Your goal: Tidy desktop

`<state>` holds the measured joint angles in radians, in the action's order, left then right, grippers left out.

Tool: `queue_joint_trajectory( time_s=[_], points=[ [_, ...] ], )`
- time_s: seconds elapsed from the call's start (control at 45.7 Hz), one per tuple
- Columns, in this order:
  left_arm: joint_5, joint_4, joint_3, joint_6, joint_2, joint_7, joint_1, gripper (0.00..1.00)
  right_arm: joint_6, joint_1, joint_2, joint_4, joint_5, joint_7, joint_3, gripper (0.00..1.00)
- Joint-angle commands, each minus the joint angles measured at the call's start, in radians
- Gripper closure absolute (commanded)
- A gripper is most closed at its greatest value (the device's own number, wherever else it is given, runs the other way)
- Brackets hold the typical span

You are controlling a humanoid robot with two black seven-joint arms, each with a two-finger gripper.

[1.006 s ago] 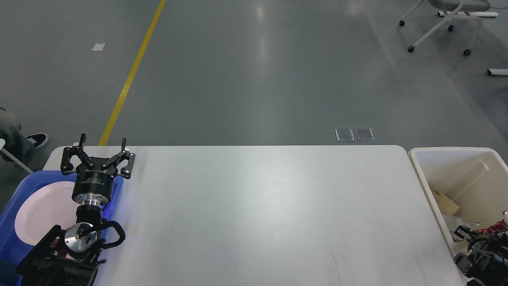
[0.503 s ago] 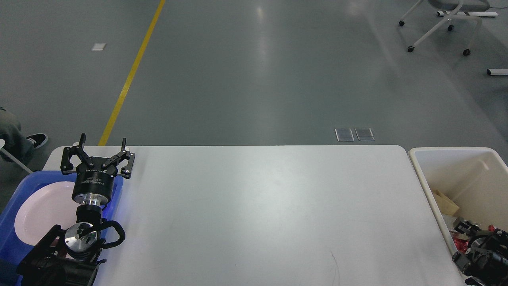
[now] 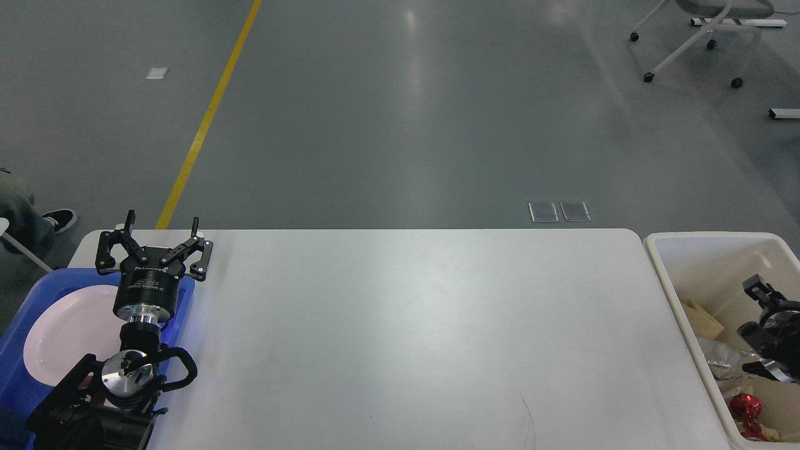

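Checking the white table [image 3: 400,337] first, you will find its long axis running from 9 o'clock to 3 o'clock across the lower half of the view, with no loose item showing on its surface.

Left fingers [image 3: 153,240]: these hover over the table's far-left corner, at about 9 o'clock from the table centre. The two fingers are spread wide apart and hold nothing. Just at 6 o'clock of them sits the blue tray [image 3: 12,375], with a white plate [image 3: 62,337] lying inside it. The left arm partly covers the tray's near side.

Right fingers [image 3: 757,286]: these sit over the beige bin [image 3: 662,262], which stands touching or just beside the table's right end, at 3 o'clock. They appear small, dark and end-on, so you cannot tell whether they are apart or together. In the bin below them lie a red crumpled wrapper [image 3: 745,409], a clear wrapper [image 3: 719,362] and a tan scrap of paper [image 3: 703,317].

Judgement: the clearing work looks close to complete, since rubbish lies in the bin and the plate in the tray. The table lies at 9 o'clock of the right fingers and at 3 o'clock of the left fingers. Neither arm is nearer to any remaining item, because none is visible. Confirm that the near edge, out of view, carries nothing before you retract.
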<state>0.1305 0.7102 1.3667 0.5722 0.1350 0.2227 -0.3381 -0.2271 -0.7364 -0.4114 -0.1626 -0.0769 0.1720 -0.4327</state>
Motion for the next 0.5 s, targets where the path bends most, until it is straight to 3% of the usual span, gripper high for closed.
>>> queue_joint_trajectory(
  time_s=[0.0,0.153,0.328,0.481],
  points=[
    [0.000,0.000,0.000,0.000,0.000,0.000,-0.001,0.04,-0.003,-0.076,-0.010,0.002,-0.017,0.001,0.215,0.00],
    [0.000,0.000,0.000,0.000,0.000,0.000,-0.001,0.04,-0.001,-0.126,-0.013,-0.052,-0.011,0.001,0.417,0.00],
    [0.000,0.000,0.000,0.000,0.000,0.000,0.001,0.04,0.002,-0.106,-0.104,-0.274,-0.029,0.000,0.889,0.00],
    [0.000,0.000,0.000,0.000,0.000,0.000,-0.001,0.04,0.002,-0.052,-0.101,-0.394,-0.096,-0.002,1.057,0.00]
  ],
)
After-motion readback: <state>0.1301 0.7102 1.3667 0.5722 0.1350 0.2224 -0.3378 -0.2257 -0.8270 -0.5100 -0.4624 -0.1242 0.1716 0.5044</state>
